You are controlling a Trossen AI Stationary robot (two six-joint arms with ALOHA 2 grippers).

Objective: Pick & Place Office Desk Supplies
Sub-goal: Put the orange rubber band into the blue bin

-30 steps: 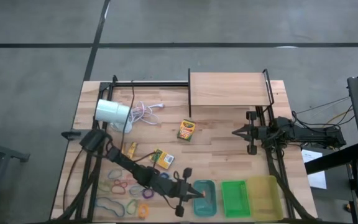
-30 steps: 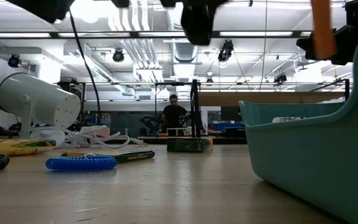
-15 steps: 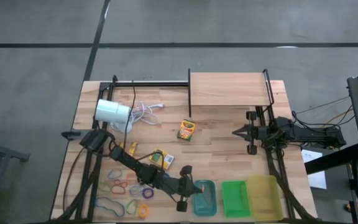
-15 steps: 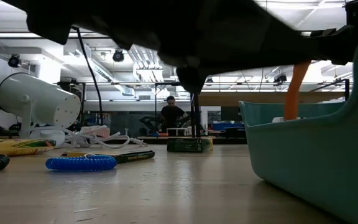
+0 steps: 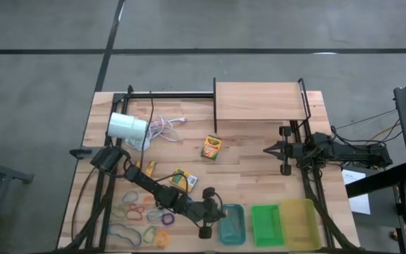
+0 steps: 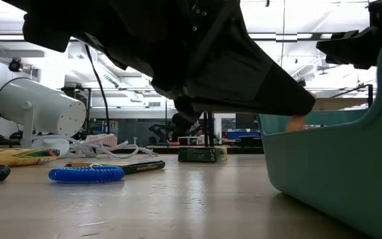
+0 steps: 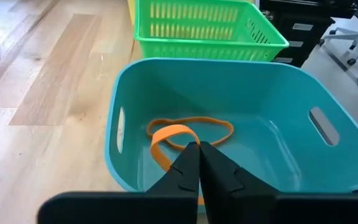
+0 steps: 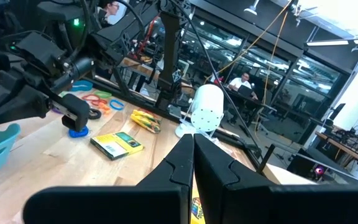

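Left gripper [image 7: 199, 163] hangs low over the teal tray [image 7: 129, 81], its fingers pinched together on an orange loop [image 7: 166, 140] that dips into the tray. A second orange loop [image 7: 213, 122] lies flat on the tray floor just beyond. In the high view the left arm stretches across the near part of the counter [image 5: 245, 176] with its gripper [image 5: 217, 214] at the teal tray's [image 5: 232, 236] edge; the green tray [image 5: 266, 224] and yellow tray [image 5: 298, 223] stand in a row beside it.

In front of that arm, more coloured loops [image 5: 134, 210] are scattered near the counter's front left corner. One crayon box [image 5: 182, 180] lies just beside the arm, another crayon box [image 5: 211, 147] sits near the counter's middle, and small yellow pieces [image 5: 147, 169] lie close to the arm's base. A white lamp [image 5: 127, 128] with its cord [image 5: 163, 128] stands on its base farther back, and a wooden shelf [image 5: 259, 101] stands at the rear.

Right gripper [image 5: 268, 149] waits with fingers shut and empty beside the shelf's frame, well apart from the trays.
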